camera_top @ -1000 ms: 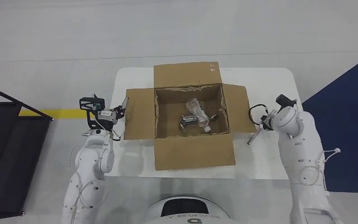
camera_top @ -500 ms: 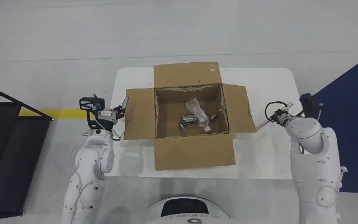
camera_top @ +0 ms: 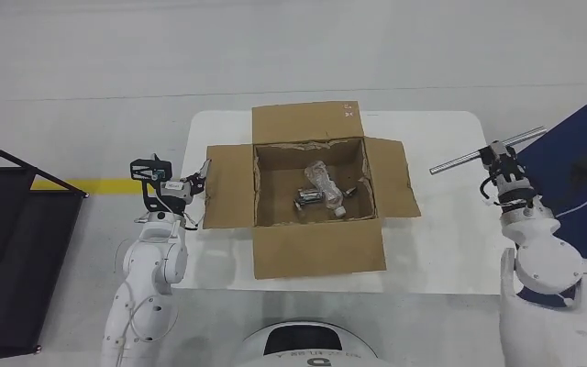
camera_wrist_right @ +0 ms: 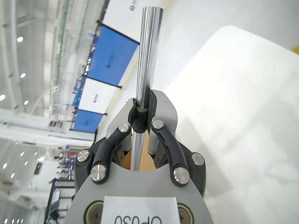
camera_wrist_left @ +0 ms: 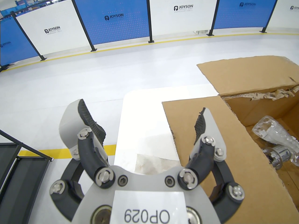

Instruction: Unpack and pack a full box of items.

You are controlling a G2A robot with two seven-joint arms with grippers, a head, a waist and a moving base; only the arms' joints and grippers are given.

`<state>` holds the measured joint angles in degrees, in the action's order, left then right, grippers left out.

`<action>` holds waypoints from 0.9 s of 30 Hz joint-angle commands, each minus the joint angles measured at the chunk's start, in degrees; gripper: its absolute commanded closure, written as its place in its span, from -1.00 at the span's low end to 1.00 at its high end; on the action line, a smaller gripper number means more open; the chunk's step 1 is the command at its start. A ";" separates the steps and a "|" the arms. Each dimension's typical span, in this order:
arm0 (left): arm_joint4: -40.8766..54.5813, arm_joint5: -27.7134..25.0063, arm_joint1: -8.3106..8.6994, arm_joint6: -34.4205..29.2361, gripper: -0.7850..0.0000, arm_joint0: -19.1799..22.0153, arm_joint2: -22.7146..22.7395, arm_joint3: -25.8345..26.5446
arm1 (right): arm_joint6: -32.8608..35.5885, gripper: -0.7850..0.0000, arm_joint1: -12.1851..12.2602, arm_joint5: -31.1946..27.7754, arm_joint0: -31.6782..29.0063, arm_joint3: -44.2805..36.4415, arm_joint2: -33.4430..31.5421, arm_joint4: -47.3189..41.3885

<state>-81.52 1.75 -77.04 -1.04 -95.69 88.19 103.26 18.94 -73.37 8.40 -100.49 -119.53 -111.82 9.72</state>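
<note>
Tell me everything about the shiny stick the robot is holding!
It is a long, thin, straight rod, round and smooth, shiny silver like polished metal, with a flat-cut end. The right gripper is shut on it partway along, squeezing it from both sides, so it sticks out past the fingers both ways. In the top view it sits slanted, one end over the right side of the white table, the other end past the table's edge. Nothing else touches it.

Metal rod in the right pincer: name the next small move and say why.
Probably lower the metal rod onto the bare table right of the box: the right pincer is shut on it at the table's right edge, clear of the box.
</note>
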 commanded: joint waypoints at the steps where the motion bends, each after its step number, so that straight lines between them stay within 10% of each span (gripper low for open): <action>1: 0.00 0.00 0.00 0.00 -1.00 0.00 0.00 0.00 | 4.67 1.00 0.30 -4.93 0.36 -2.37 1.11 -0.02; 10: 0.00 0.00 0.00 0.00 -1.00 0.00 0.00 0.00 | 20.59 1.00 1.89 -7.04 11.98 -7.24 19.41 24.65; 20: 0.00 0.00 0.00 0.00 -1.00 0.00 0.00 0.00 | 31.98 1.00 0.96 -0.18 32.05 10.05 45.36 56.46; 27: 0.00 0.00 0.00 0.00 -1.00 0.00 0.00 0.00 | 42.01 1.00 -0.06 -5.50 38.23 18.80 56.91 70.13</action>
<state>-81.52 1.75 -77.04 -1.04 -95.69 88.19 103.26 59.87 -73.21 3.03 -62.88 -101.95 -56.29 78.72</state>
